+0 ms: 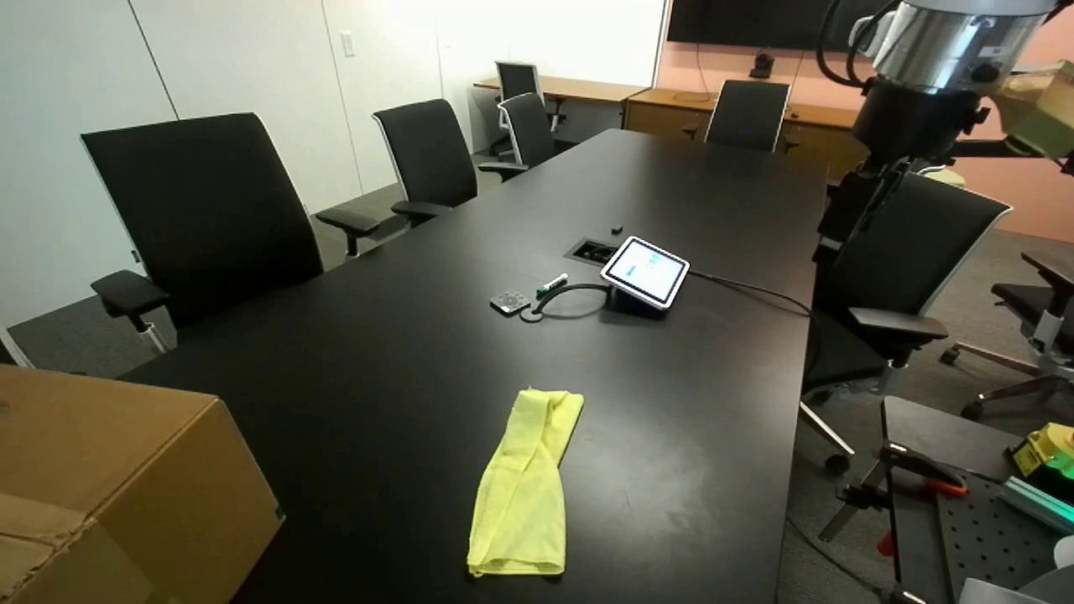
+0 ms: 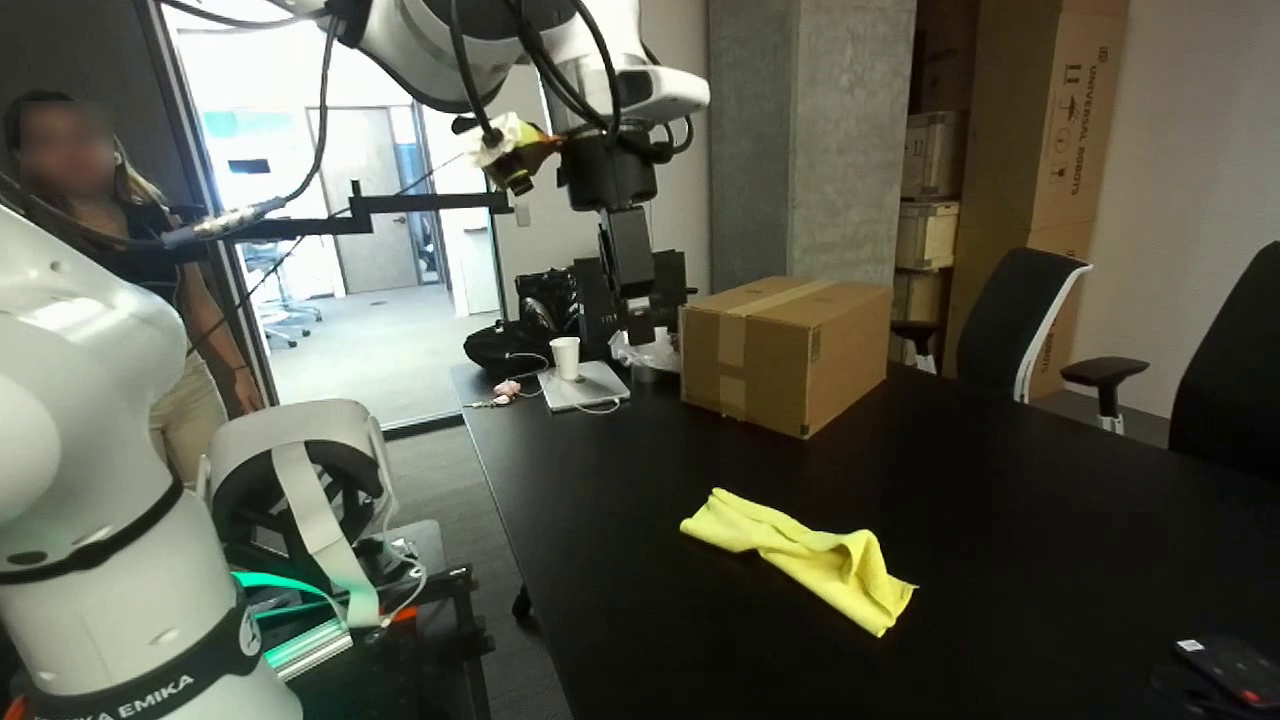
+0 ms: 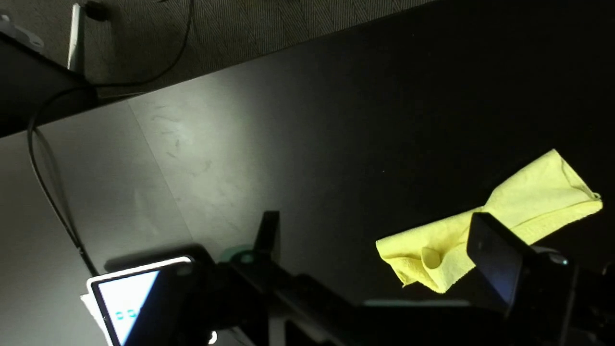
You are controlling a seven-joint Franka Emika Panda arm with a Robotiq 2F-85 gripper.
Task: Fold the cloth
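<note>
on the black table (image 1: 369, 436), yellow cloth (image 1: 522, 486) lies narrow and rumpled; gripper (image 3: 377, 234) spread wide.

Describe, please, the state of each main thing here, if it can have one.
Yellow-green cloth: loosely folded into a strip, rumpled
Robotiq gripper: open, holding nothing
Cardboard box: closed, taped on top
Tabletop touch panel: screen lit
Wall display: screen dark
Silver laptop: seemingly closed
White cup: upright on the laptop
VR headset: set down, unworn
Marker: lying on its side; capped or not, too small to tell
</note>
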